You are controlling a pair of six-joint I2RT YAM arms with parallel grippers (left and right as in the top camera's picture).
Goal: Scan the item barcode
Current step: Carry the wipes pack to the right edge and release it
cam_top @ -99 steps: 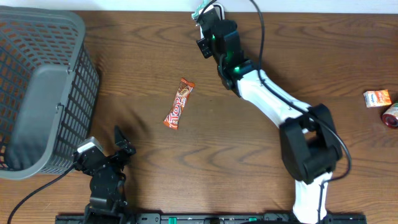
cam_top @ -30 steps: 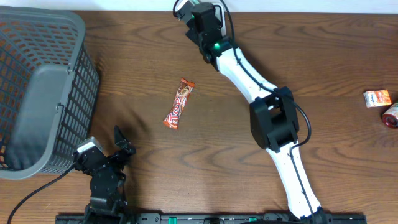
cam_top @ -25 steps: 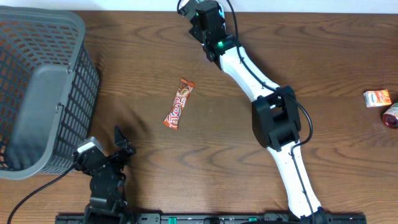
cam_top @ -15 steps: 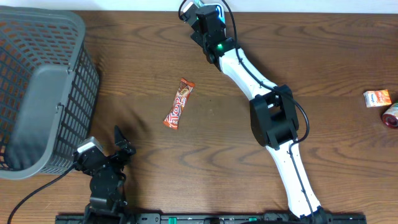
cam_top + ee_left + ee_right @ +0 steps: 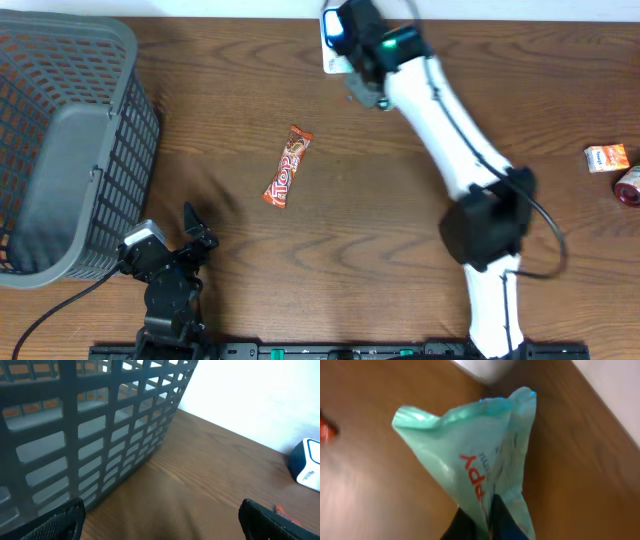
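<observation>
Right gripper point(image 5: 487, 516) reaches to the far edge of the table point(image 5: 400, 250), near the middle. Its jaws are closed on the bottom edge of a teal packet point(image 5: 470, 455). The packet stands crumpled above the fingers, red lettering on the side facing the wrist camera; no barcode shows on that side. A white-and-blue scanner point(image 5: 334, 45) sits at the far edge, just beside the packet; contact between them cannot be told, as the wrist view is blurred. From overhead the arm hides the packet. Left gripper point(image 5: 198, 228) rests at the near left corner, jaws wide apart and holding nothing, pointing past the grey basket point(image 5: 60, 150) at its left. A candy bar point(image 5: 288, 166) lies on the wood, mid-table, well apart from both grippers. At the right edge lie an orange pack point(image 5: 606, 157) and a red item point(image 5: 630, 186), close together.
</observation>
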